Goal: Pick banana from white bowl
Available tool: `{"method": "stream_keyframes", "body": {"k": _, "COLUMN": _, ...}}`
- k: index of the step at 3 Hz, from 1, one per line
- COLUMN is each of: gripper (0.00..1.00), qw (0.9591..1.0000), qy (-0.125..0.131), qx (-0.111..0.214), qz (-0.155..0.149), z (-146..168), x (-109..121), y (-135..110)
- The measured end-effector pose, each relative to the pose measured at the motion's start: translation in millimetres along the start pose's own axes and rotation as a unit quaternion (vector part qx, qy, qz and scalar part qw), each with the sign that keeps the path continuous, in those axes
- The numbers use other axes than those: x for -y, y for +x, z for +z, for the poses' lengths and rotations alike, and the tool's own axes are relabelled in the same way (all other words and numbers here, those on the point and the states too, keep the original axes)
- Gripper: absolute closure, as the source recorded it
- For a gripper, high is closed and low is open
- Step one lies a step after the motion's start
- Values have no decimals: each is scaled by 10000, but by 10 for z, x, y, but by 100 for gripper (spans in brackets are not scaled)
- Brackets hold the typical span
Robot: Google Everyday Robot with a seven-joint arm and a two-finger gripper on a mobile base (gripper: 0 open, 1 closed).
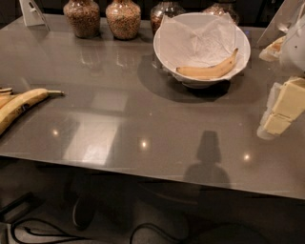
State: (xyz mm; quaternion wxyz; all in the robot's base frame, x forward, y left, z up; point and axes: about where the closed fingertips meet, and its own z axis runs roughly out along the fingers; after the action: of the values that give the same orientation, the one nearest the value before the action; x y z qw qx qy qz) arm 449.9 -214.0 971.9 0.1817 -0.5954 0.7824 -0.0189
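Note:
The small pale-yellow banana [209, 70] lies curved inside the white bowl [161, 53], on the crinkled white paper near the bowl's front wall. The bowl stands at the back right of the grey table [143, 119]. My gripper [279, 114], cream-coloured, hangs at the right edge of the view, above the table. It is to the right of the bowl and nearer than it, apart from bowl and banana and holding nothing that I can see.
Bigger yellow bananas [21, 105] with dark marks lie at the table's left edge. Glass jars of brown grains [82, 16] [123, 18] stand along the back, left of the bowl. A white card stand [31, 12] is at the back left.

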Motion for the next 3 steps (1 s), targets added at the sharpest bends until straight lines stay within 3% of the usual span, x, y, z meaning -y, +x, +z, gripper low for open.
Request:
{"method": "stream_keyframes", "body": {"k": 1, "gripper": 0, "qw": 9985, "qy": 143, "qx": 501, "qz": 144, "z": 169, "x": 247, "y": -96}}
{"method": "stream_keyframes", "body": {"k": 2, "gripper": 0, "qw": 9936, "qy": 482, "qx": 987, "qz": 245, "z": 316, "x": 641, "y": -209}}
{"method": "stream_keyframes", "body": {"k": 3, "gripper": 0, "qw": 9861, "qy": 910, "qx": 1381, "qz": 191, "z": 426, "x": 1114, "y": -340}}
